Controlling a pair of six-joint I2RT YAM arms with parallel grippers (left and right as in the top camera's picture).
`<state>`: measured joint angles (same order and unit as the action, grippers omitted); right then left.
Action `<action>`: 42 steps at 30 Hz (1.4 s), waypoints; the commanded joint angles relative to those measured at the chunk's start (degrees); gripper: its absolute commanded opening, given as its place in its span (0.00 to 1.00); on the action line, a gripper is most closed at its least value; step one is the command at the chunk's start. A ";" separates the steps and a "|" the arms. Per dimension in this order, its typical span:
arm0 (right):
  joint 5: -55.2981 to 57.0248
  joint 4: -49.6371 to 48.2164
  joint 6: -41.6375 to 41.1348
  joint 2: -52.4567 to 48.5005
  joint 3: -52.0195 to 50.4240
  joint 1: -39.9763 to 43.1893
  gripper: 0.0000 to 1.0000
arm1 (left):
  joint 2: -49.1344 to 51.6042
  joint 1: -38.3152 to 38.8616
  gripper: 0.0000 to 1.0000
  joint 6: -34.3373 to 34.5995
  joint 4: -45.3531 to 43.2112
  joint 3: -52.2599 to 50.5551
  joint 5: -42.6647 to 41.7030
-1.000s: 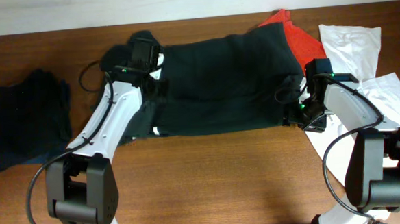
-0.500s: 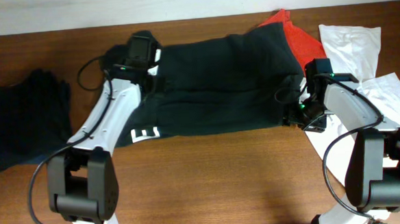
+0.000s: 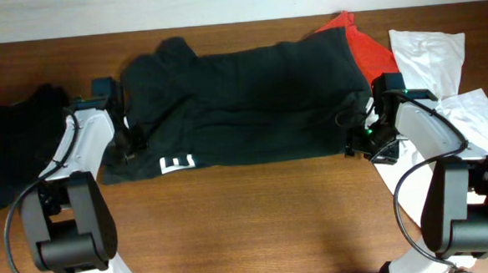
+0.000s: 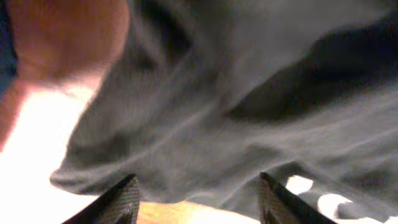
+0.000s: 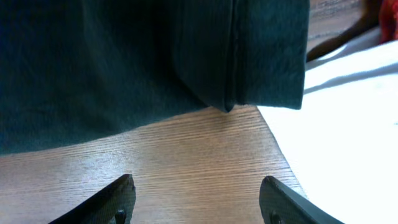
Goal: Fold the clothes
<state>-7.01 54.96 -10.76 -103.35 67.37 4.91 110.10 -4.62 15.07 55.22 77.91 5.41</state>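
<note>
The large black T-shirt [image 3: 250, 94] lies folded across the middle of the table, with a white letter [image 3: 176, 163] showing at its front left. My left gripper [image 3: 131, 144] is at the shirt's left front edge. The blurred left wrist view shows that gripper [image 4: 198, 186] open and holding nothing, with the black fabric [image 4: 249, 93] just beyond its tips. My right gripper [image 3: 357, 143] is by the shirt's right front corner. Seen from the right wrist, it [image 5: 198, 186] stands open over bare wood, short of the shirt's hem [image 5: 236, 93].
A dark garment [image 3: 19, 157] lies at the left end of the table. An orange-red one [image 3: 366, 42] sticks out from under the black shirt at the back right. White clothes [image 3: 428, 52] lie on the right, close to my right gripper [image 5: 348, 112].
My left gripper opened, let go of the shirt's far left part and swung left and forward to the shirt's left edge. The white letter now shows. The right arm has not moved.
</note>
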 commanded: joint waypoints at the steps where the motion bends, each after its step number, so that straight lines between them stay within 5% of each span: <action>1: -0.04 0.46 -0.15 -0.26 0.20 0.37 0.68 | -1.33 -1.97 0.64 0.79 -0.35 -3.10 4.15; 13: -0.09 1.86 -0.17 -0.26 0.20 0.37 0.68 | -1.33 -6.01 0.52 0.74 -12.87 -16.28 4.20; 18: -0.09 1.92 -0.17 -0.26 0.20 0.37 0.68 | -1.33 -11.87 0.29 0.76 -11.06 -16.70 8.68; 22: -0.09 1.90 -0.17 -0.26 0.20 0.37 0.68 | -1.40 -16.74 0.30 0.76 -10.64 -16.63 13.84; 28: -0.09 1.90 -0.17 -0.26 0.20 0.37 0.68 | -2.38 -15.87 0.58 0.28 -7.21 -12.31 12.68; 34: -0.07 1.81 -0.17 -0.26 0.20 0.37 0.68 | -7.65 -9.86 0.61 -5.27 1.36 -4.81 2.82; 42: -0.07 1.86 -0.17 -0.26 0.20 0.37 0.68 | -10.05 -9.27 0.16 -7.45 -10.91 -3.91 -0.11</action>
<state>-7.01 56.82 -10.72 -103.35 67.37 4.91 99.63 -11.94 8.60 47.40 73.08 6.74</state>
